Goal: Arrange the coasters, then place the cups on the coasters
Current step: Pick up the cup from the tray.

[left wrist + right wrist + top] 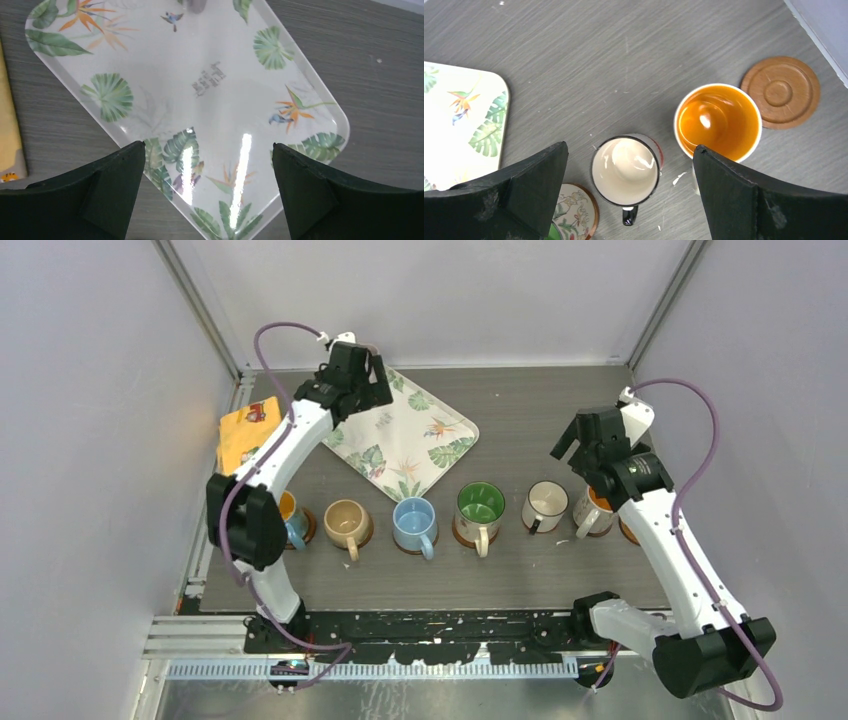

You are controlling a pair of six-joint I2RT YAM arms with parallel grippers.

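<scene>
Right wrist view: the right claw (629, 146) is spread wide with nothing in it, hanging over the tabletop (574, 60).
Cream cup (625, 171): under the gap, nearer the left-hand finger, handle pointing back toward the wrist. A sliver of red print (659, 154) shows past its rim.
Orange-inside cup (717, 122): just ahead of the right-hand finger. A coaster edge shows under it in the top view. The finger hides its handle.
Bare wooden coaster (780, 92): ahead and outboard of the right-hand finger, just beside the orange-inside cup. I cannot tell whether they touch.
Left wrist view: the left claw (209, 145) is spread and empty, over the leaf-patterned tray (310, 90). The yellow cloth (10, 140) lies beyond its left finger. Part of a cup shows at the top edge; no coaster is seen here.
Top view: the tan cup (347, 523), light blue cup (413, 524) and green-inside cup (480, 508) stand in a row on coasters, on the base side of both claws.
Step in hand (judged): one coaster has no cup, and the cup on the tray looks the likely one for it. Picking it up is left-claw work.
Doing it well: come straight down and pinch the cup wall. Lift clear before moving sideways. Centre the cup over the ringed disc, set it down level, release, then rise straight.
Watch for: a dragged base would likely push the coaster away.
</scene>
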